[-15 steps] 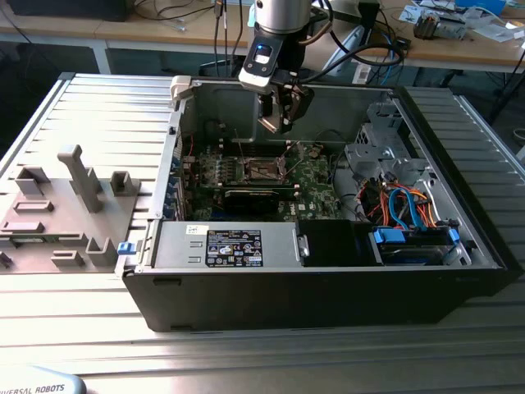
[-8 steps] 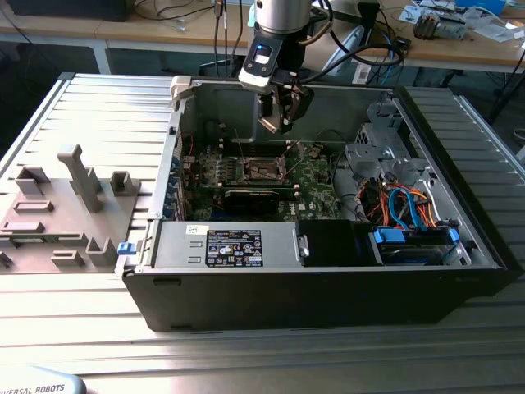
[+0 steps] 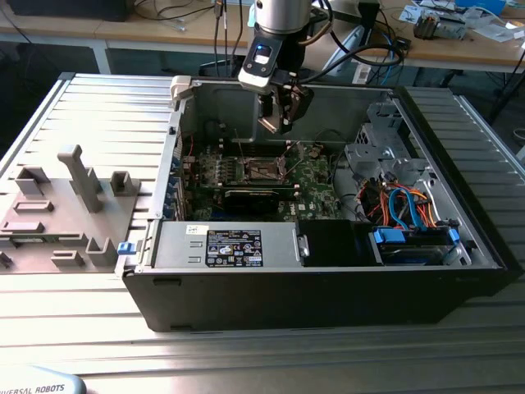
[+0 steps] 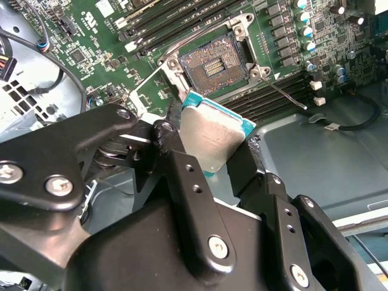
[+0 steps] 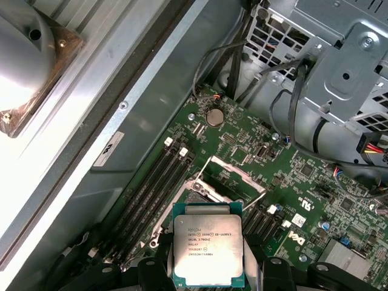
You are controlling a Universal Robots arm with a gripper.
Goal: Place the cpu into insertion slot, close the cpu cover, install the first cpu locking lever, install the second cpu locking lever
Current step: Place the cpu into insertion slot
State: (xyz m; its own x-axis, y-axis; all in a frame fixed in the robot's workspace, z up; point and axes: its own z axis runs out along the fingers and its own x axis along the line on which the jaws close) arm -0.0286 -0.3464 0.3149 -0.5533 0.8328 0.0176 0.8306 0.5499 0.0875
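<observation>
Gripper (image 4: 210, 142) pinching cpu (image 5: 208, 250) edges, clear abv insertion slot (image 4: 212, 64)

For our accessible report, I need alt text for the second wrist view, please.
The gripper holds the cpu by two opposite edges, above the green circuit board. Beyond it, the insertion slot lies open and empty, its contacts showing.

Daylight in the exterior view is even and quite bright, but inside the computer case (image 3: 328, 287) it is darker, with soft shadows. In the first wrist view, strong white glare washes out the table beside the case. The cpu (image 4: 212, 136) (image 5: 208, 250) top gleams pale in both wrist views
</observation>
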